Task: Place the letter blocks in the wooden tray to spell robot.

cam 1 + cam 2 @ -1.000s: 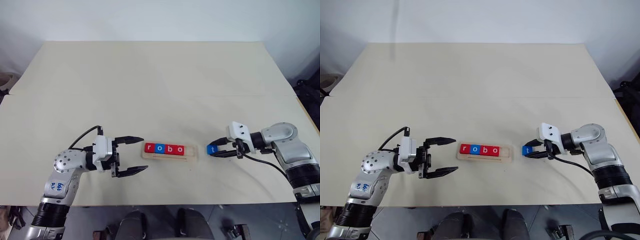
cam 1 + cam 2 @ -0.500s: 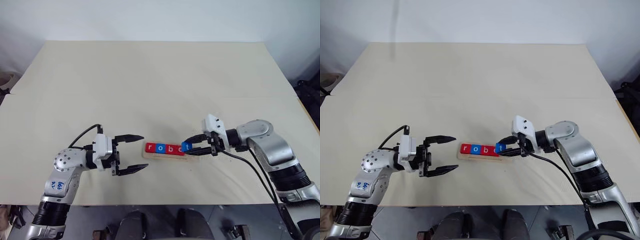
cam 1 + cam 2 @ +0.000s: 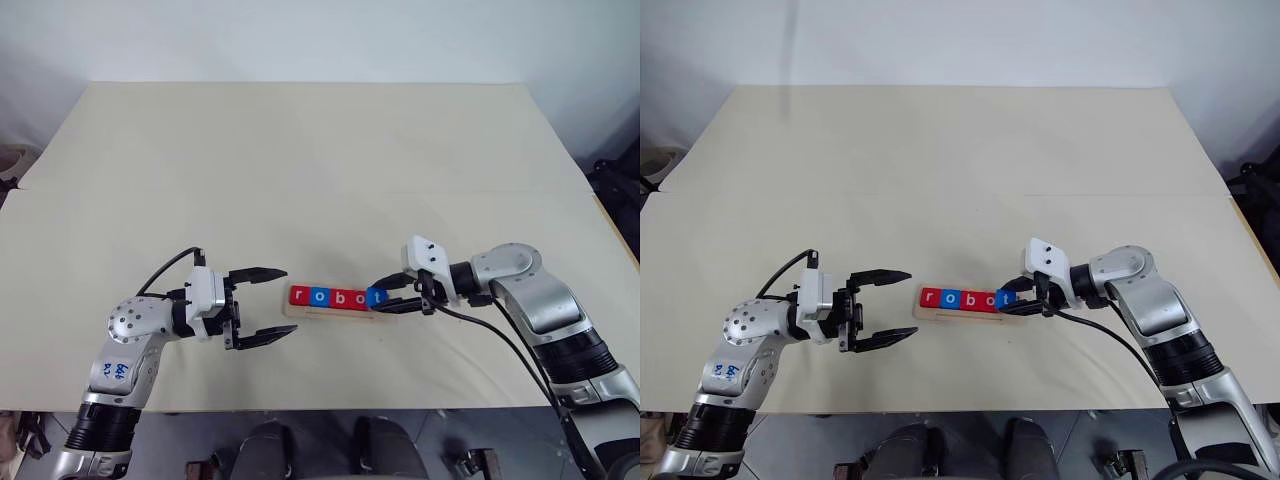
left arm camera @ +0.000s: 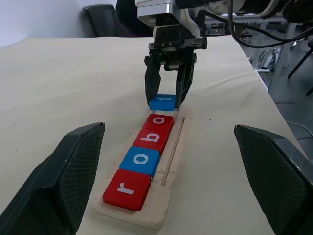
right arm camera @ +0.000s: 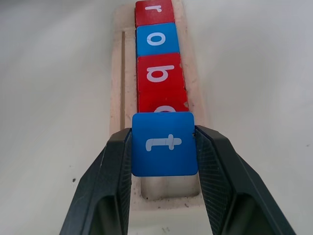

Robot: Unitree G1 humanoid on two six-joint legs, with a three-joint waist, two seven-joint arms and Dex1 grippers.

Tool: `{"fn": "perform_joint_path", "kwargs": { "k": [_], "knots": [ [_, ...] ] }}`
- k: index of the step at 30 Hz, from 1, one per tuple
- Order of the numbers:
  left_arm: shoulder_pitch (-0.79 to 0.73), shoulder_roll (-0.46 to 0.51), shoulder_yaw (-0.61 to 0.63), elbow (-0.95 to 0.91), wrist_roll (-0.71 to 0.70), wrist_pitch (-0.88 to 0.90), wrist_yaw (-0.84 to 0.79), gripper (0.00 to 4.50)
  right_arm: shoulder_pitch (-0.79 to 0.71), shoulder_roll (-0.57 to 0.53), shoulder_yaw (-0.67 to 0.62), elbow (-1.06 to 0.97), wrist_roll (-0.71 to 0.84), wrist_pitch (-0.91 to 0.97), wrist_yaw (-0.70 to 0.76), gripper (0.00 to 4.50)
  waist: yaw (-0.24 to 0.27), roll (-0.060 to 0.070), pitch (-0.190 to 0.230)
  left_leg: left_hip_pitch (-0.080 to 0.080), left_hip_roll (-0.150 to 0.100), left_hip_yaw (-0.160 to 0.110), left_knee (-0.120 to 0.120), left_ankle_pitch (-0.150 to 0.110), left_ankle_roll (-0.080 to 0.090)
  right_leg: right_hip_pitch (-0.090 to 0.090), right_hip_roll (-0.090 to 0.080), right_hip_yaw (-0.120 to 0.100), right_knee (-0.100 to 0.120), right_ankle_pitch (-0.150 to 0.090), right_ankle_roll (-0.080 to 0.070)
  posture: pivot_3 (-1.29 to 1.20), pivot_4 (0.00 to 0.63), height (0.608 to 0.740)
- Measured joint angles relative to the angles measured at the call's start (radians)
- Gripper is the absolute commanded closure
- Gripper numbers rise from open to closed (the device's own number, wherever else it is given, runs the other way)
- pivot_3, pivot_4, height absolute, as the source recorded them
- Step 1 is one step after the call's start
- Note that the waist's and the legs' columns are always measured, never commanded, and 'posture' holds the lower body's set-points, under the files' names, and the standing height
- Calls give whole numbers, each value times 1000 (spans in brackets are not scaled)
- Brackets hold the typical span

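Black fingers of the left gripper stand spread wide with nothing between them, pointing level toward the left end of the wooden tray, near it but apart. That tray is a flat strip of pale wood with a groove running along its length, lying on the cream table with its long axis left to right. Four letter blocks sit in it in a touching row: a red r, a blue o, a red b and a red o, white lowercase letters facing up. At the row's right end the blue t is pinched by its two sides between the fingers of the right gripper, over the tray's last free spot; whether it rests on the wood cannot be told.
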Motion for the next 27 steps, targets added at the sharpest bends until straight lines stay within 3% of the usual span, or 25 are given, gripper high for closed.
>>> {"fn": "perform_joint_path", "kwargs": {
  "k": [11, 19, 21, 24, 27],
  "knots": [
    [0, 0, 0, 0, 0, -1, 8, 0, 2, -3, 1, 26, -27, -17, 2, 3032, 0, 0, 0, 0, 0, 0, 0, 0, 0, 0, 0, 0, 0, 0, 0, 0, 150, 740],
    [0, 0, 0, 0, 0, -1, 9, 0, 10, -3, -3, 17, -10, 22, 5, 384, 0, 0, 0, 0, 0, 0, 0, 0, 0, 0, 0, 0, 0, 0, 0, 0, 150, 740],
    [0, 0, 0, 0, 0, -1, 10, 0, 10, -5, -17, 13, 1, 27, 4, 19, 0, 0, 0, 0, 0, 0, 0, 0, 0, 0, 0, 0, 0, 0, 0, 0, 150, 740],
    [0, 0, 0, 2, 0, -1, 10, 0, 11, -32, -44, 0, 22, 34, 4, 184, 1, 0, 0, 0, 0, 0, 0, 0, 0, 0, 0, 0, 0, 0, 0, 0, 150, 740],
    [0, 0, 2, 6, 0, -2, 11, 0, 36, -80, -86, -7, 36, 34, 10, 1041, 2, 0, 0, 0, 0, 0, 0, 0, 0, 0, 0, 0, 0, 0, 0, 0, 150, 740]
  ]
}}
